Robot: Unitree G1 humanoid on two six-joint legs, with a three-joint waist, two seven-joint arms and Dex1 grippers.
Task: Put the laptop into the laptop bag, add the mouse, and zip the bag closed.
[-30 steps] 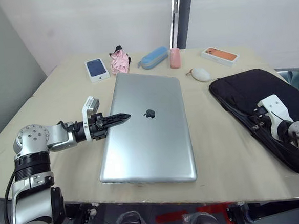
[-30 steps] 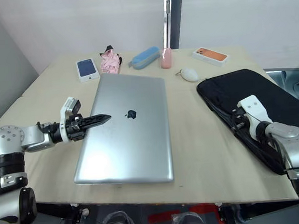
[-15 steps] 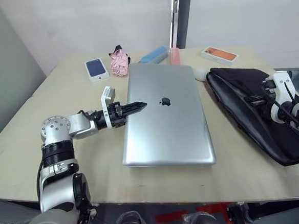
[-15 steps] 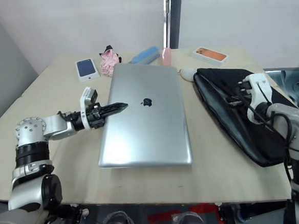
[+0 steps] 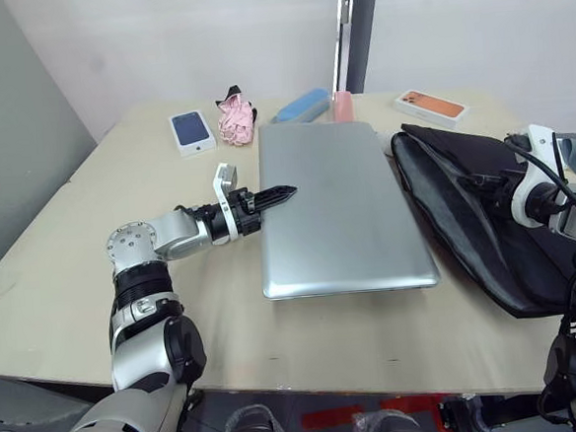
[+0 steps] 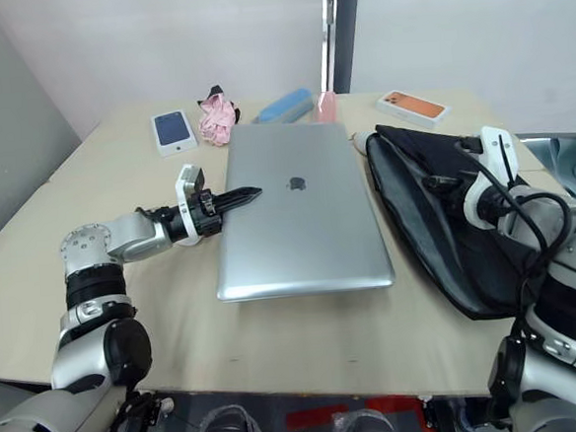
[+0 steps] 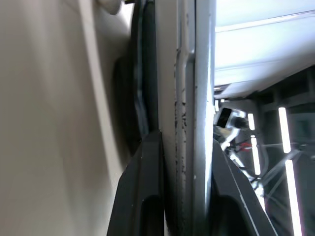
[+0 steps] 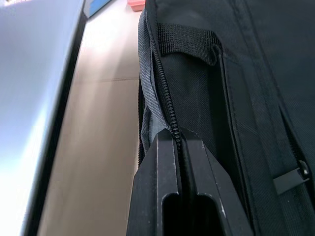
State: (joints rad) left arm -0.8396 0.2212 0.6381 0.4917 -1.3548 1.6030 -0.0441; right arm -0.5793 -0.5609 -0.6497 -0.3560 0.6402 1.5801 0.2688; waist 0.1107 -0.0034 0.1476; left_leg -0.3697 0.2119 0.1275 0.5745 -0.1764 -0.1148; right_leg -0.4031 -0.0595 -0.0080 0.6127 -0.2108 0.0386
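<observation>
Gripping the laptop's [image 5: 342, 207] left edge, the left gripper [image 5: 279, 193] is pinching the thin silver lid between its black fingers in the left eye view. Smooth brushed metal with rounded corners is held up off the pale wooden table [image 5: 64, 261], just beside the laptop bag [image 5: 476, 223], whose soft black fabric is gaping open toward the laptop.

From the left wrist view, both fingers [image 7: 142, 196] are bracketing the laptop's slim edge [image 7: 189, 123].

From the right wrist view, the right gripper [image 8: 179, 191] is clamping the bag's toothed zip seam [image 8: 156, 73], woven webbing handle [image 8: 189, 42] lying beyond.
</observation>
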